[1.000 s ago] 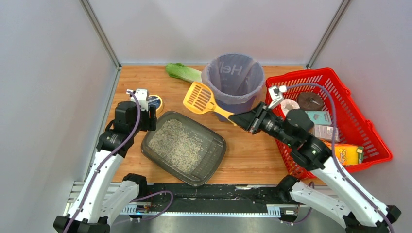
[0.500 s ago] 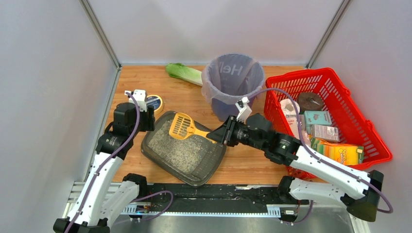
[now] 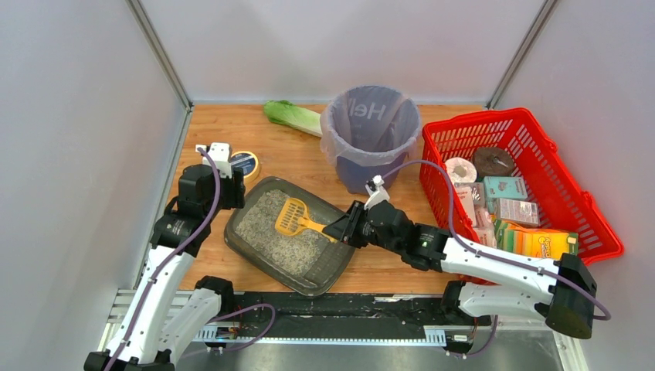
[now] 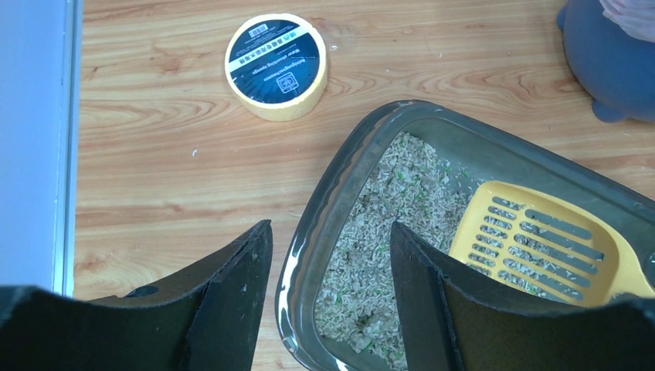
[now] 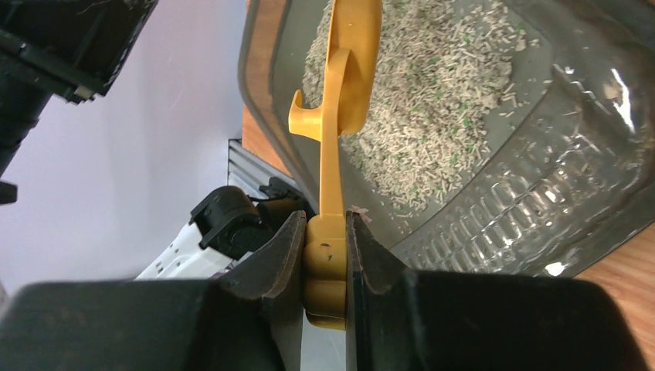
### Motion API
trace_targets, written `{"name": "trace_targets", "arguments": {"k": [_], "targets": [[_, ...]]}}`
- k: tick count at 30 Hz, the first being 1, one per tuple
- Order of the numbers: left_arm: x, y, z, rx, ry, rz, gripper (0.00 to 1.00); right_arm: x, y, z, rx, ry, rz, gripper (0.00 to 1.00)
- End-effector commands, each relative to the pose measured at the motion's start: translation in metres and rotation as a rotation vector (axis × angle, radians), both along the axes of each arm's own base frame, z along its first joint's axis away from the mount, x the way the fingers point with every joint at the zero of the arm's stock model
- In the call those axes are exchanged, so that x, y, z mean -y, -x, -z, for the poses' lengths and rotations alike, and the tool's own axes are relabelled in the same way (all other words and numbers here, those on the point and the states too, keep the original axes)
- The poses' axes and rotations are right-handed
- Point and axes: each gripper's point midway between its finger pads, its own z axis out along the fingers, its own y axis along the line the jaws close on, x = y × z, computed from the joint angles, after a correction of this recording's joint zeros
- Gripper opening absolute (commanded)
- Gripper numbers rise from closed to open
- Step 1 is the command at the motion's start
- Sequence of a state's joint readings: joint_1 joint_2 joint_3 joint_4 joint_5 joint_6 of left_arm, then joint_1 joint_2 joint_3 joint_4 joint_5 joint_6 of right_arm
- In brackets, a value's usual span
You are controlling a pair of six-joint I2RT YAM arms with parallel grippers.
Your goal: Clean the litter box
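Note:
The litter box (image 3: 341,249) is a dark grey tray of grey-beige litter at the front middle of the table. My right gripper (image 3: 345,229) is shut on the handle of a yellow slotted scoop (image 3: 293,216). The scoop's head hovers above the litter in the box's middle. In the right wrist view the fingers (image 5: 287,247) pinch the handle end, and the scoop (image 5: 351,69) reaches out over the litter box (image 5: 494,224). My left gripper (image 3: 234,202) is open and empty. In the left wrist view its jaws (image 4: 330,226) straddle the box's left rim (image 4: 324,193) from above, with the scoop (image 4: 541,247) at the right.
A purple bag-lined bin (image 3: 372,131) stands behind the box. A red mesh basket (image 3: 533,127) with several packages stands at the right. A yellow tape roll (image 3: 247,164) lies left of the box and also shows in the left wrist view (image 4: 276,66). A green vegetable (image 3: 292,116) lies at the back.
My right gripper has carried the scoop from beside the bin down and to the left to above the litter box. The left arm has barely moved.

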State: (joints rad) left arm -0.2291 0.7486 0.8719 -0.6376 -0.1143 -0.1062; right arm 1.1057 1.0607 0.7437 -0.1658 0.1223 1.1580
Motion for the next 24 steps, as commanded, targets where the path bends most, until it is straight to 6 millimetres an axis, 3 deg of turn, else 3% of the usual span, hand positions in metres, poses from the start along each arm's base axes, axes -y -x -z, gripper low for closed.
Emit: {"name": "trace_targets", "arguments": {"k": [1,4,5,7,14,21,24], "targets": [[0.000,-0.004,-0.008,0.046,-0.003,0.002,0.66,-0.003,-0.020,-0.023,0.050,-0.147,0.102,0.00],[0.000,-0.004,-0.008,0.043,-0.004,0.004,0.66,-0.010,-0.021,-0.024,0.031,-0.221,0.080,0.00],[0.000,-0.004,-0.006,0.037,-0.005,0.004,0.66,-0.009,-0.021,-0.016,0.020,-0.229,0.075,0.00],[0.000,-0.005,-0.006,0.038,-0.006,0.002,0.66,-0.016,-0.021,-0.028,0.038,-0.311,0.043,0.00],[-0.002,-0.005,-0.005,0.033,-0.012,-0.006,0.66,-0.033,-0.029,-0.011,0.031,-0.288,0.020,0.00],[-0.001,-0.006,-0.005,0.030,-0.013,-0.004,0.66,-0.063,-0.042,-0.002,0.046,-0.283,-0.017,0.00],[-0.001,-0.006,-0.005,0.032,-0.013,-0.001,0.66,-0.077,-0.037,0.002,0.021,-0.324,-0.072,0.00]]}}
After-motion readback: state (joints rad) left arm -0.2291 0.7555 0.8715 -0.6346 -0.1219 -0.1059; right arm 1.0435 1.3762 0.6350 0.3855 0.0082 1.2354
